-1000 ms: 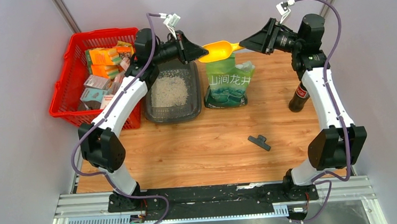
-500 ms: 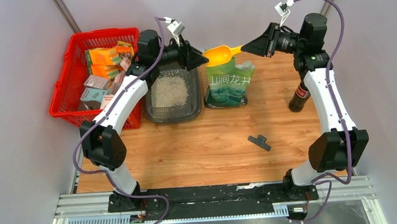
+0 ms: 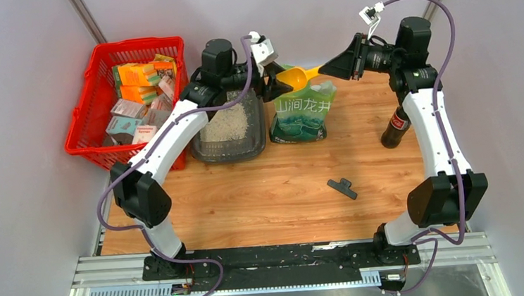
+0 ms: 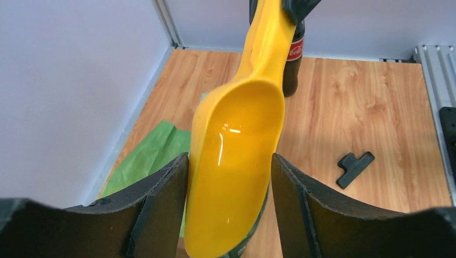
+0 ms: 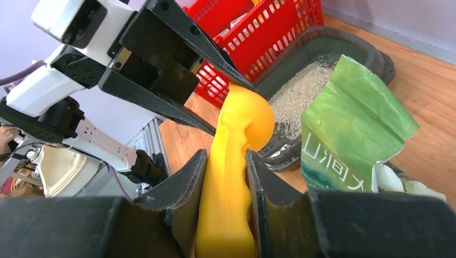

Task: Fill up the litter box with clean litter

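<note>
Left wrist: left gripper (image 4: 229, 157) spread wide astride empty yellow scoop (image 4: 236, 134) bowl, presumably to receive it. Handle was clamped tight by right gripper (image 5: 226, 156). Below, beside left gripper, lay litter box (image 3: 230, 157), clean litter (image 3: 225, 125) partly covering floor.

Both arms reach far out over the bench toward each other. The left arm (image 3: 166, 138) runs up and bends right at the elbow. Its hand (image 3: 277, 83) points right, fingers (image 4: 161, 209) spread either side of the scoop (image 3: 296, 77) bowl; whether they press it is unclear. The right arm (image 3: 434, 127) rises nearly straight, its wrist turned left. Its hand (image 3: 325, 65) is clamped on the scoop's handle.
</note>
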{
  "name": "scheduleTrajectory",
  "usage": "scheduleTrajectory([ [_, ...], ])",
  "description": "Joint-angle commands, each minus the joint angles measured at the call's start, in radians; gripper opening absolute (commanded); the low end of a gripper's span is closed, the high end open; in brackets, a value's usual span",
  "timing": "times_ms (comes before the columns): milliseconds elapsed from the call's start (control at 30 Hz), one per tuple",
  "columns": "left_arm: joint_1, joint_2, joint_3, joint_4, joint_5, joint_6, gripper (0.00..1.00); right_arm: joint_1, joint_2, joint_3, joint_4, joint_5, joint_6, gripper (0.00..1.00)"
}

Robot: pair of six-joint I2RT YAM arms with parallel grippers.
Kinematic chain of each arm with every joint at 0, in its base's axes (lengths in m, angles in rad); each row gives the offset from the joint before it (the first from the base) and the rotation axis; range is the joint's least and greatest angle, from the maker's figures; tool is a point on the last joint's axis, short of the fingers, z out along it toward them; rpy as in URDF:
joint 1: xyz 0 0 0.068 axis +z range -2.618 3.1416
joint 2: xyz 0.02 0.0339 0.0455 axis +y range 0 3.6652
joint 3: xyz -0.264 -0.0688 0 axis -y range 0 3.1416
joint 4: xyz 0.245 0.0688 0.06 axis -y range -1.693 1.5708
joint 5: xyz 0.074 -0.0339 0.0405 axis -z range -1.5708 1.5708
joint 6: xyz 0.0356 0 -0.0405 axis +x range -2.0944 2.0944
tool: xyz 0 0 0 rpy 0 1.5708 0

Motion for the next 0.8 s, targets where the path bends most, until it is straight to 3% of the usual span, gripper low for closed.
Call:
scheduleTrajectory([
  [0,-0.036,0.028,0.076,0.011,-0.025,0.111,0.63,0.033,-0.037,0.030,-0.033,-0.007,-0.064,0.00],
  [133,-0.049,0.070,0.122,-0.009,-0.021,0.122,0.47,0.035,-0.052,0.007,-0.031,0.003,-0.064,0.00],
  [233,-0.063,0.079,0.130,-0.022,-0.028,0.145,0.27,0.042,-0.057,-0.002,-0.028,0.020,-0.060,0.00],
  [300,-0.072,0.080,0.121,-0.022,-0.045,0.151,0.01,0.051,-0.060,-0.011,-0.022,0.045,-0.047,0.00],
  [333,-0.075,0.080,0.116,-0.012,-0.053,0.119,0.00,0.055,-0.067,-0.025,-0.013,0.058,-0.043,0.02],
  [367,-0.075,0.080,0.105,0.003,-0.060,0.092,0.00,0.056,-0.072,-0.034,-0.010,0.077,-0.032,0.14],
  [467,-0.074,0.086,0.101,0.043,-0.091,-0.014,0.00,0.061,-0.084,-0.065,0.021,0.126,-0.012,0.30],
  [667,-0.079,0.068,0.067,0.063,-0.111,0.007,0.00,0.062,-0.075,-0.060,0.018,0.143,0.000,0.46],
  [767,-0.082,0.065,0.069,0.054,-0.125,0.038,0.00,0.064,-0.067,-0.057,0.024,0.138,0.016,0.47],
])
